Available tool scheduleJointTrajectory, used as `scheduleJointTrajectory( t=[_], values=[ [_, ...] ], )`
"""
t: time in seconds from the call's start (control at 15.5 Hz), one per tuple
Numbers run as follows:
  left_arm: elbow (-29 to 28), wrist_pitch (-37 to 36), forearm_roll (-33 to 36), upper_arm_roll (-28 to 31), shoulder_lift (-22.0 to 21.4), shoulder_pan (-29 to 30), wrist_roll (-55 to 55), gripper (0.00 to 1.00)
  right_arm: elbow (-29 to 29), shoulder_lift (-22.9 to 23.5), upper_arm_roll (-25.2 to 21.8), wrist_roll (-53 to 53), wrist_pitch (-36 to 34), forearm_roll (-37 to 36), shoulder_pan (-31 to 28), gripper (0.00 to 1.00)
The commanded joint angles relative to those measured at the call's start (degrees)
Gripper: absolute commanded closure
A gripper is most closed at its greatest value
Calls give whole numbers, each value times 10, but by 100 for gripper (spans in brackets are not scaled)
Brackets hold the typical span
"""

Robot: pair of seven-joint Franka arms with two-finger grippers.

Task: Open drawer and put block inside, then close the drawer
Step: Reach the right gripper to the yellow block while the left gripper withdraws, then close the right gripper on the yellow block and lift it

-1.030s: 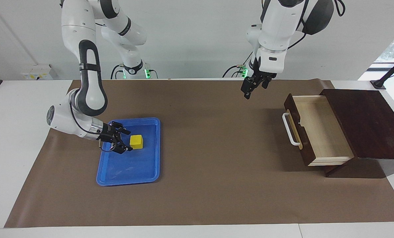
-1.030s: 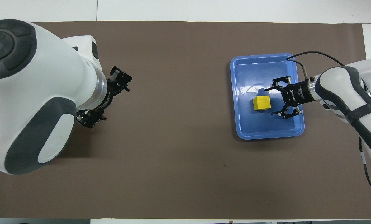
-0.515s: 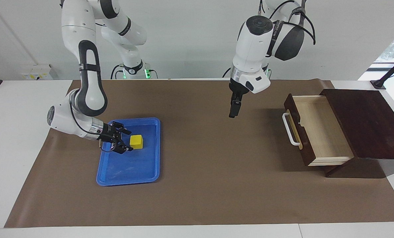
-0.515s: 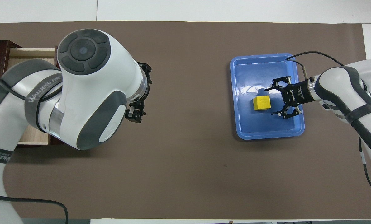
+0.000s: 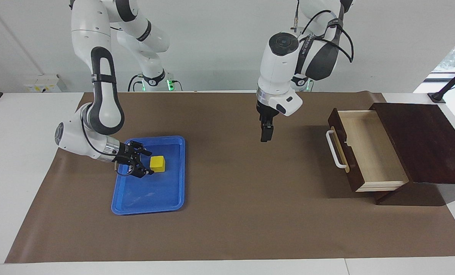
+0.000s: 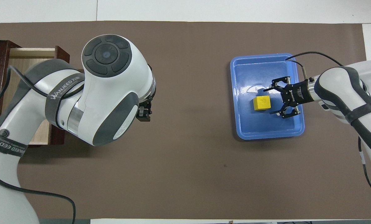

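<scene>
The yellow block (image 5: 158, 163) (image 6: 262, 103) lies in the blue tray (image 5: 147, 193) (image 6: 266, 129) toward the right arm's end of the table. My right gripper (image 5: 149, 163) (image 6: 267, 101) is low in the tray, open, with its fingertips flanking the block's nearest edge. Toward the left arm's end, the drawer (image 5: 368, 149) (image 6: 18, 62) of the dark wooden box stands pulled out, its pale inside empty and its white handle (image 5: 332, 149) facing the middle of the table. My left gripper (image 5: 265, 137) (image 6: 143, 115) hangs over the bare mat between tray and drawer, open and holding nothing.
A brown mat (image 5: 242, 214) covers the table. The dark wooden box (image 5: 422, 141) sits at the left arm's end. In the overhead view my left arm's bulk hides much of the drawer.
My left arm has swung away from the drawer toward the middle of the mat, and its gripper now points down, lower. The right gripper has stayed at the block.
</scene>
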Motion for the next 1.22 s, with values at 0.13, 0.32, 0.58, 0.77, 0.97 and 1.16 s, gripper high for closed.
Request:
scheduleJointTrajectory(
  t=[0.13, 0.32, 0.58, 0.77, 0.97, 1.16],
  values=[
    [-16, 30, 10, 7, -1, -9, -47, 0, -11, -2, 3, -18, 18, 16, 0, 4],
    [-19, 37, 10, 7, -1, -5, -48, 0, -14, -3, 3, -18, 19, 38, 0, 43],
    [-27, 37, 11, 7, -4, -3, -48, 0, -11, -3, 3, -20, 19, 48, 4, 100],
    [-29, 38, 11, 7, -5, -4, -48, 0, -6, -3, 2, -18, 17, 48, 11, 100],
    [-30, 37, 11, 8, -5, -2, -48, 0, 37, -4, 2, 22, -18, 42, 18, 100],
    [-31, 40, 10, 10, -5, -1, -48, 0, 104, -12, 1, 122, -60, 15, 64, 100]
  ],
)
